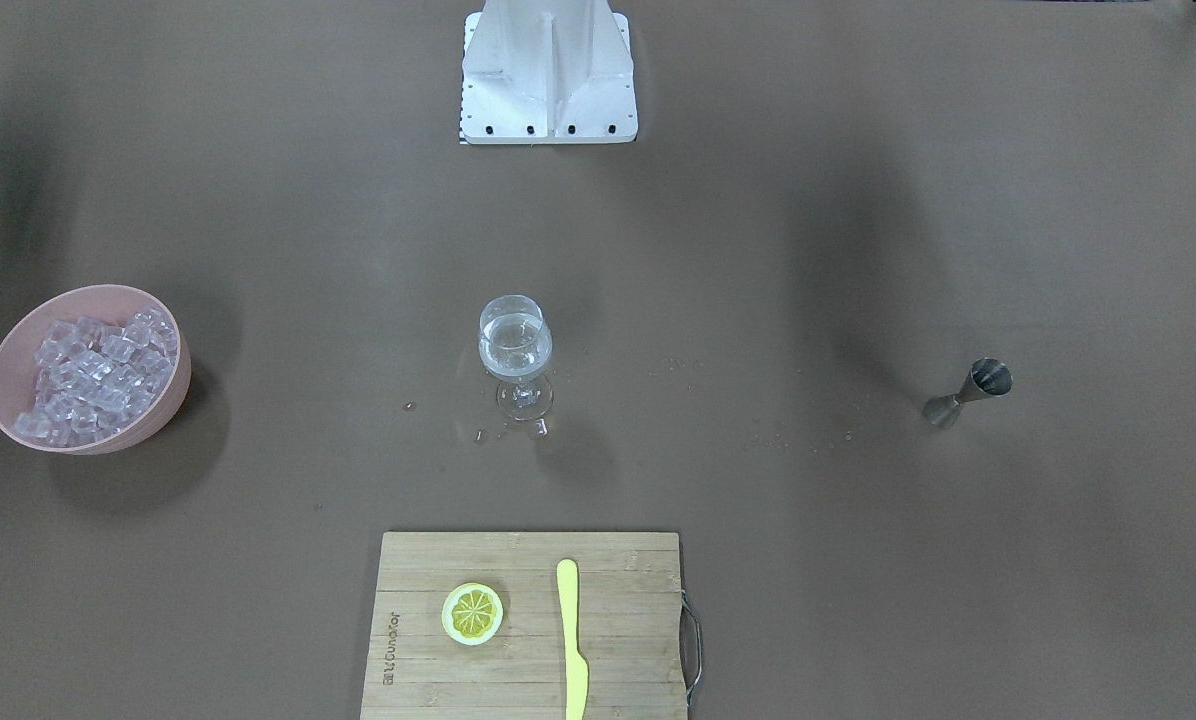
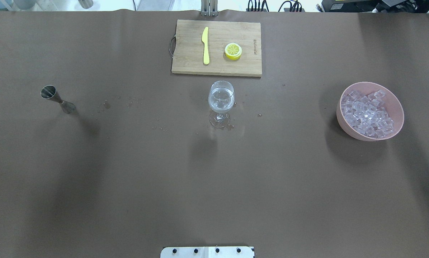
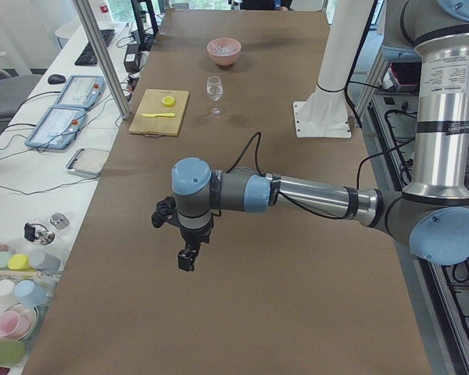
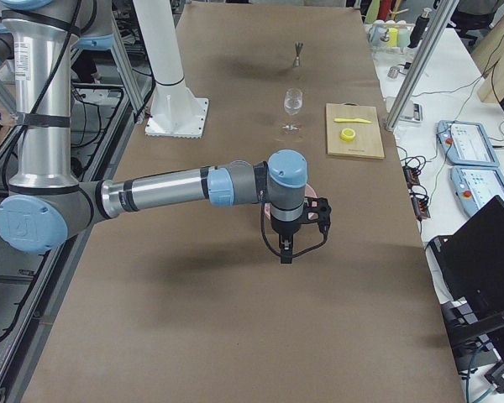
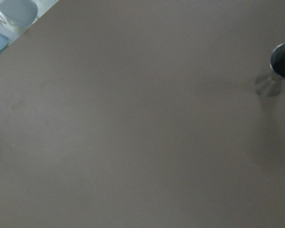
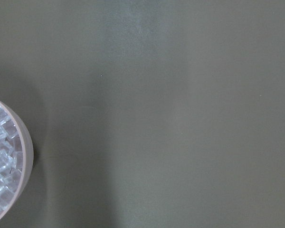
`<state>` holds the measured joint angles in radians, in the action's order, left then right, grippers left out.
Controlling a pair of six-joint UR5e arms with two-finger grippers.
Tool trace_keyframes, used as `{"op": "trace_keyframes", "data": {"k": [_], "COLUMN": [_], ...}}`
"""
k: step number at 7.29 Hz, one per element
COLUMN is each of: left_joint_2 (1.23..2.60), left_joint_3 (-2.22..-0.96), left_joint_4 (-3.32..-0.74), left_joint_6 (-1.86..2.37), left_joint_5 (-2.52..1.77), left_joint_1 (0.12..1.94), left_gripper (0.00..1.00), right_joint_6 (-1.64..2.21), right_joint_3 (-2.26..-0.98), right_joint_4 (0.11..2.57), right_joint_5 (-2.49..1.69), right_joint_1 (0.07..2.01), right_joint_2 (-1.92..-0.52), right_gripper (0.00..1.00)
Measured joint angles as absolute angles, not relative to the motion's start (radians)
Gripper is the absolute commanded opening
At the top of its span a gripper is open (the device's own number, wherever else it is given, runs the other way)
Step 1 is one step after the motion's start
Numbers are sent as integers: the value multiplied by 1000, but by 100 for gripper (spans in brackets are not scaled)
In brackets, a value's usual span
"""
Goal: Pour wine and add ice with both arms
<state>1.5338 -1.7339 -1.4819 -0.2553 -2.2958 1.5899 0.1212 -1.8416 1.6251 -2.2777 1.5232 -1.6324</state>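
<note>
A stemmed glass (image 1: 515, 350) (image 2: 221, 98) stands mid-table with colourless wine (image 2: 221, 100) in its bowl. Ice (image 1: 98, 375) (image 2: 368, 114) fills a pink bowl (image 1: 180, 385) (image 2: 394, 98) on the robot's right. A steel jigger (image 1: 968, 392) (image 2: 57, 99) stands on its left. Both arms show only in the side views. The left gripper (image 3: 187, 262) hangs over bare table, pointing down. The right gripper (image 4: 286, 252) hangs in front of the bowl. I cannot tell whether either is open or shut. The left wrist view catches the jigger (image 5: 278, 71), the right wrist view the bowl's rim (image 6: 27, 156).
A wooden cutting board (image 1: 528, 680) (image 2: 185, 53) lies on the far side from the robot, with a lemon slice (image 1: 473, 613) and a yellow knife (image 1: 571, 640) on it. Droplets (image 2: 105, 105) spot the brown cloth between jigger and glass. The white pedestal (image 1: 548, 75) stands at the robot's edge.
</note>
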Motion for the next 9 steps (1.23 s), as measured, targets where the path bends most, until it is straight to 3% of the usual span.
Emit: {"op": "trace_keyframes", "data": {"k": [6, 9], "left_joint_2": [1461, 1459], "left_joint_3": [-1752, -1760], "left_joint_4": [-1484, -1488], "left_joint_6": [-44, -47], "left_joint_5": [-2458, -2460], "left_joint_1": [1604, 1603], "left_gripper": [98, 98], "right_joint_6": [116, 238], "right_joint_3": [-1859, -1872], "right_joint_4": [1623, 1622], "right_joint_5": [-2278, -2270], "right_joint_1": [1511, 1375], "right_joint_2": [-1592, -1493], "right_gripper": [100, 100]}}
